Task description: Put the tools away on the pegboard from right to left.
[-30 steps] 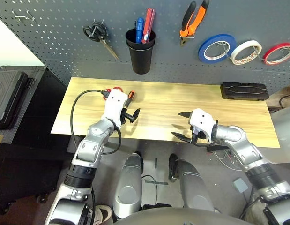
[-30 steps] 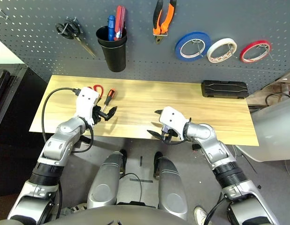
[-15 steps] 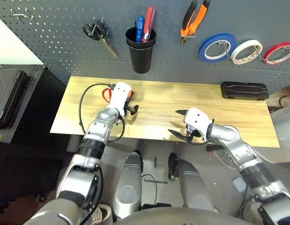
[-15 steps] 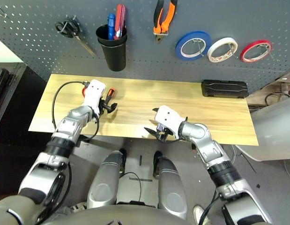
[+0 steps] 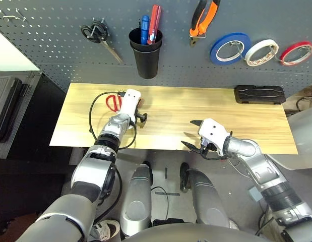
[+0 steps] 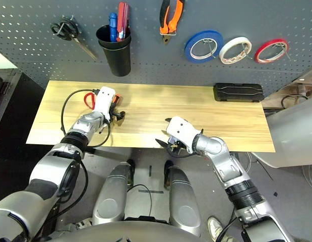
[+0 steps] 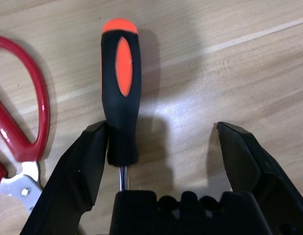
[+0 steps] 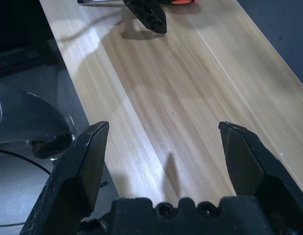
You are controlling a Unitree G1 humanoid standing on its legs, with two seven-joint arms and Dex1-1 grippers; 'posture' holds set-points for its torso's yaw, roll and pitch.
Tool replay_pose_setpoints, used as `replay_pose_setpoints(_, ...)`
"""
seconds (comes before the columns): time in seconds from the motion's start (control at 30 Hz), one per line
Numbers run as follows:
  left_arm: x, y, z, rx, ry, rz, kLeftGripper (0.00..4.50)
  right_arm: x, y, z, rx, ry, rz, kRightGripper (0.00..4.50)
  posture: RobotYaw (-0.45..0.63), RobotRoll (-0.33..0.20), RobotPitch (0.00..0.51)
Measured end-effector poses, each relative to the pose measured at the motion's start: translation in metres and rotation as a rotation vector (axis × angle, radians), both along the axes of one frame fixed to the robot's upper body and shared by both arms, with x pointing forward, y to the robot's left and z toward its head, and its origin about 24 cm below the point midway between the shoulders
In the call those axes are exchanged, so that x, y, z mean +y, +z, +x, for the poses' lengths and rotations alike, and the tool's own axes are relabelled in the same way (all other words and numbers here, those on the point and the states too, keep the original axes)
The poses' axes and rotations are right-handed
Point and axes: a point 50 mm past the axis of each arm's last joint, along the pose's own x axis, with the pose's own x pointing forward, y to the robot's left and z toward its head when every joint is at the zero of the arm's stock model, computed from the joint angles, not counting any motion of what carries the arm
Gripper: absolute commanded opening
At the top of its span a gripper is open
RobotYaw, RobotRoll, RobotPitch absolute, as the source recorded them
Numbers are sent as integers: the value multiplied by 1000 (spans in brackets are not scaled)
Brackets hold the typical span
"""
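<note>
Screwdriver (image 7: 121, 98) handle btwn open left end effector (image 7: 161, 161) fingers.

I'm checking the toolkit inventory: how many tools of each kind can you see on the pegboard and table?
Tape rolls: 3, blue, white, red
Scissors: 2, black on the board, red on the table
Pliers: 1
Screwdrivers: 3, blue and red in the cup, orange-and-black on the table
Total: 9

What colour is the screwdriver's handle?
The screwdriver handle is black with orange, clearest in the left wrist view.
</note>
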Motion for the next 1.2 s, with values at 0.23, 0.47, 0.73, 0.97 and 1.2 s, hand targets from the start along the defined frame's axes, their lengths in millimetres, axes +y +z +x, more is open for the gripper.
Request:
replay_pose_setpoints(0.23,6,0,1,-12,41,21,1246,-1,2,1,-9,7,-7,4500,147,0,310)
replay_pose_setpoints(0.47,2,-2,-2,-21,84,-33,556,2,7,7,-42,30,-1,4500,185,0,297)
replay_pose_setpoints(0.73,-12,-9,-28,-38,160,-215,556,0,4,14,-44,38,-3,4500,247,0,284)
replay_pose_setpoints(0.97,-10,15,-50,-136,267,-307,556,-4,3,19,-42,50,4,4500,305,0,272)
replay_pose_setpoints(1.2,-3,44,-71,-290,315,-362,556,-12,7,32,-55,25,39,4500,361,0,260)
